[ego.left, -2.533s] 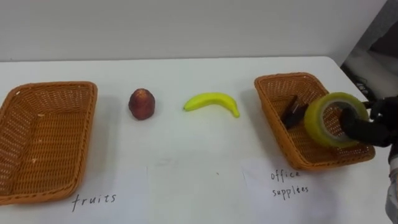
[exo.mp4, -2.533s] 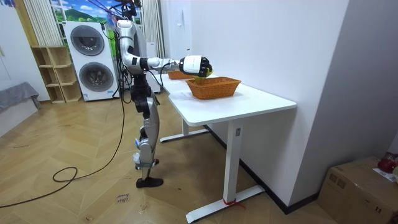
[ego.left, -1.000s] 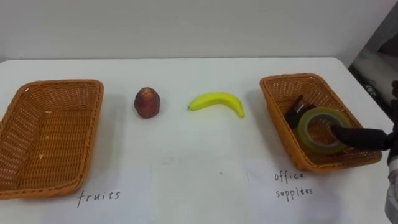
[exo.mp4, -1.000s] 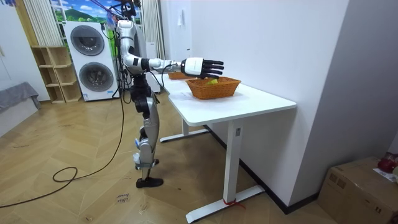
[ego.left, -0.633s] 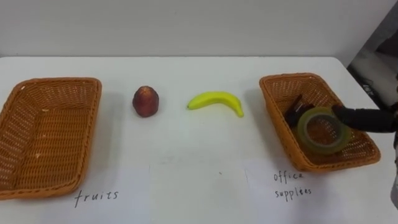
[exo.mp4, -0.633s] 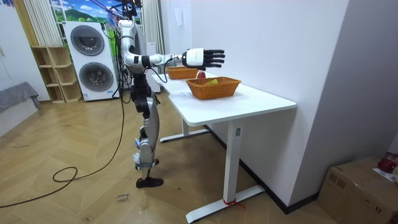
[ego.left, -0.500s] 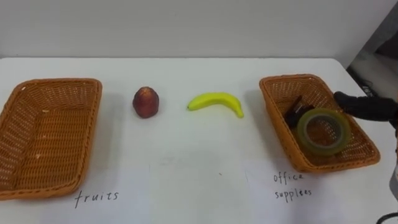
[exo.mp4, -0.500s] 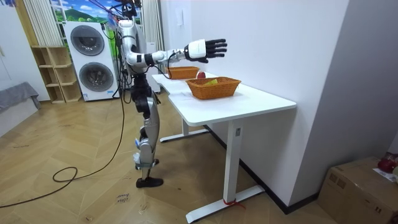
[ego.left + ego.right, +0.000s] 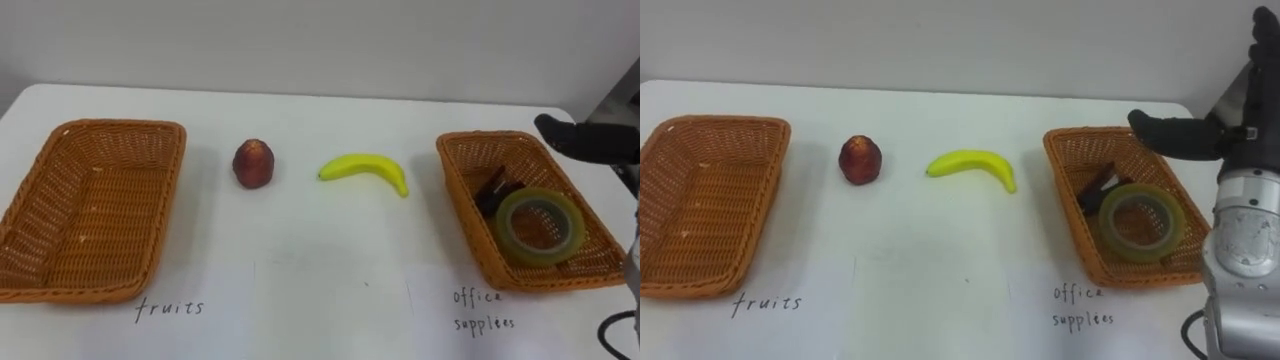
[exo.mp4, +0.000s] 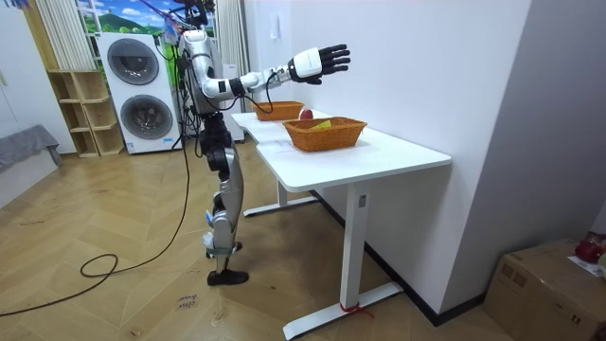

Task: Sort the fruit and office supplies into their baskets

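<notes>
A yellow-green tape roll (image 9: 541,225) lies in the wicker basket (image 9: 458,180) above the "office supplies" label, beside a small black clip (image 9: 491,191). My right hand (image 9: 1200,135) hovers open above that basket's far right corner, fingers straight, holding nothing; in the room view the same right hand (image 10: 320,61) is raised well above the table. A red apple (image 9: 254,162) and a yellow banana (image 9: 365,169) rest on the white table between the baskets. The wicker basket (image 9: 60,270) over the "fruits" label holds nothing.
The white table (image 9: 320,290) runs wide, with handwritten paper labels (image 9: 170,309) near its front edge. A white wall stands behind it. In the room view, washing machines (image 10: 137,90) and shelves stand behind me.
My right hand let go of the tape roll, which now lies in the office supplies basket. The hand opened, then rose up and back from the basket. The camera shifted slightly.
</notes>
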`<state>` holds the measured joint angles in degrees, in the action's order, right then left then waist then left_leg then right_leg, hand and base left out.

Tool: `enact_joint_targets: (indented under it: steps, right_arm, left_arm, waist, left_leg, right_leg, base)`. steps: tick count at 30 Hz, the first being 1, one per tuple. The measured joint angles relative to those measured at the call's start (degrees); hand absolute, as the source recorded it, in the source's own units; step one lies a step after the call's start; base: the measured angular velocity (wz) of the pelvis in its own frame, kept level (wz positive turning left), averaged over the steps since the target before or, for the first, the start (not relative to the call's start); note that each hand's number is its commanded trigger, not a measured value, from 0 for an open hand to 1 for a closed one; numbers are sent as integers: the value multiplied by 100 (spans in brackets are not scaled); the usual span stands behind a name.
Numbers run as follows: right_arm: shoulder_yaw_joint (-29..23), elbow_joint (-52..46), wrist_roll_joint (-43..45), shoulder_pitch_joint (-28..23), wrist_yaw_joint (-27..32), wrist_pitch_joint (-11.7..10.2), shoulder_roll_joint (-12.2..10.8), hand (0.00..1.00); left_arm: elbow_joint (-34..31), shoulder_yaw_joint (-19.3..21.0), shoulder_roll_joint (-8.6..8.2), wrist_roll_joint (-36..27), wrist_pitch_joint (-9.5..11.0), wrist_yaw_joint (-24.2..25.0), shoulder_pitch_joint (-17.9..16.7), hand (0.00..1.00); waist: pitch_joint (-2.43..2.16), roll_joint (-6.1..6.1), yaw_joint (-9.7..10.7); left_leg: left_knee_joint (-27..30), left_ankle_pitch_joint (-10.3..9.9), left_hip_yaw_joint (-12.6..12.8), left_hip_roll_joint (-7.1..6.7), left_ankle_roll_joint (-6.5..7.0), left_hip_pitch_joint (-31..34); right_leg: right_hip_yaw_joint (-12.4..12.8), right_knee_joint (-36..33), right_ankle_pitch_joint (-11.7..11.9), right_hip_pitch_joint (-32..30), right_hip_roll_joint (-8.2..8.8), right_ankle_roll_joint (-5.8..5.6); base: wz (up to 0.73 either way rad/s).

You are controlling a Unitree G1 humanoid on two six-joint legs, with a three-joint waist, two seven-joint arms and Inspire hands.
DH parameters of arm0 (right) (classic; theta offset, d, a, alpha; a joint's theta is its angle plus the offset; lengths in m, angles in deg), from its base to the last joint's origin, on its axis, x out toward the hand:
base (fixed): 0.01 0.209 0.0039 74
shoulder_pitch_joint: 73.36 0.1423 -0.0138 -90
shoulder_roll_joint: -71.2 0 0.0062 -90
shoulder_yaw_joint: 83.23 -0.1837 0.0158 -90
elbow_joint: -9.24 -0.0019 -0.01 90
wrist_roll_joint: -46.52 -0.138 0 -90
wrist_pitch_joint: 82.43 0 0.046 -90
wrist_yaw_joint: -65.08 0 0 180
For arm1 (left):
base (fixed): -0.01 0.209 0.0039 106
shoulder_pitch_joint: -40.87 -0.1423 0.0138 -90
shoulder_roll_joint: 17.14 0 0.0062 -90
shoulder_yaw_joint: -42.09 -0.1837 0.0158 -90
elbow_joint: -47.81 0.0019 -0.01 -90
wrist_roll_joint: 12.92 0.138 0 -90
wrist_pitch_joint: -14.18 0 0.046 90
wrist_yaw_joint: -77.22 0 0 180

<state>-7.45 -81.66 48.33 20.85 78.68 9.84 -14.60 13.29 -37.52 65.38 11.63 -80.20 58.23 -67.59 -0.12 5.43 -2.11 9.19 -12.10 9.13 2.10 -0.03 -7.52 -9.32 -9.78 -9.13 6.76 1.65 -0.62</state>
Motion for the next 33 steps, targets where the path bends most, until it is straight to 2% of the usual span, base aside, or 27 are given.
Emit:
enact_joint_targets:
  steps: [5, 7, 12, 16, 18, 21, 24, 28, 33]
  right_arm:
    - [87, -2, 122, 3, -1, -39, 0, 0]
    - [184, -6, 206, 3, -3, -40, 0, 0]
    - [225, -57, 306, 9, -17, -45, 46, 0]
    - [488, -56, 271, 17, -211, -46, 238, 0]
    - [640, -56, 272, 29, -323, -47, 248, 0]
    - [657, -57, 311, 47, -458, -47, 256, 0]
    - [665, -55, 329, 192, -510, -52, 270, 0]
    - [678, -56, 330, 324, -510, -113, 271, 0]
    - [887, -57, 316, 330, -695, -113, 342, 0]
  left_arm:
    - [-18, 72, -9, 0, 0, 121, -64, 0]
    - [-27, 73, -9, 1, 0, 121, -32, 0]
    - [-23, 211, -9, 43, 0, 184, 75, 0]
    - [22, 296, 48, -1, -1, 182, 126, 0]
    - [119, 297, 111, -3, 0, 182, 204, 0]
    - [172, 298, 164, 6, -1, 182, 300, 0]
    - [186, 295, 173, 31, -1, 182, 353, 0]
    - [186, 296, 214, 42, 7, 183, 357, 0]
    - [189, 297, 265, 93, 7, 196, 345, 0]
  waist:
    - [-8, 29, -135]
    - [-11, 41, -136]
    - [-18, 89, -290]
    - [-11, 201, -318]
    - [14, 291, -329]
    - [-5, 395, -410]
    - [15, 459, -448]
    - [23, 469, -456]
    - [35, 479, -574]
  left_leg:
    - [14, 0, -6, 9, -1, 9]
    - [15, 0, -45, 7, -2, 25]
    - [33, 13, -136, -7, -13, 85]
    - [28, 25, -178, -7, -17, 98]
    - [28, 25, -179, -4, -18, 104]
    - [34, 24, -171, -6, -17, 159]
    - [42, 24, -170, -9, -17, 198]
    - [28, 23, -173, 4, -19, 201]
    - [23, 21, -175, 15, -22, 211]
  right_leg:
    - [-74, -4, 0, 5, 6, 1]
    - [-106, -9, 1, 11, 11, 2]
    - [-141, -19, 3, -24, 16, 5]
    - [-178, -18, 3, -21, 15, 5]
    - [-178, -12, 3, -29, 11, 5]
    - [-173, -12, 3, -96, 13, 6]
    - [-173, 1, 6, -126, 14, 9]
    - [-190, 11, 5, -126, 4, 9]
    - [-203, 13, 5, -142, -2, 9]
  base:
    - [1]
    - [8]
    - [5]
    - [5]
    - [0]
    - [0]
    - [0]
    - [0]
    - [0]
